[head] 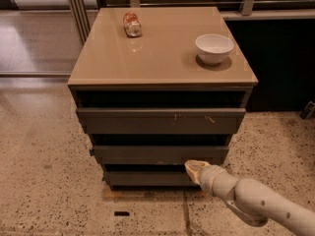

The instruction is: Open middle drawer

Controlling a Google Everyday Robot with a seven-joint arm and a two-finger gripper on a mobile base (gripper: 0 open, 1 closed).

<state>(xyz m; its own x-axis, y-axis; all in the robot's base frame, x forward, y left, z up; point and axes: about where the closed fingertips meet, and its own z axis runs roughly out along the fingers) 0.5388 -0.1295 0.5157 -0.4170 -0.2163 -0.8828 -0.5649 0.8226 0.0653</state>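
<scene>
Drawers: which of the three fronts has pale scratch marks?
The top drawer, the widest; the gripper sits lower, at the bottom edge of the middle drawer.

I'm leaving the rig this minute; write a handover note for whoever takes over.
The hand is low at the front of the cabinet, right of centre, by the lower edge of the middle drawer; contact unclear.
Drawer state: no interior shows, so it looks shut.
Done: the hand is at the drawer.
Left: catch the front and pull it out.
A bowl and a can sit on top, not involved.
</scene>
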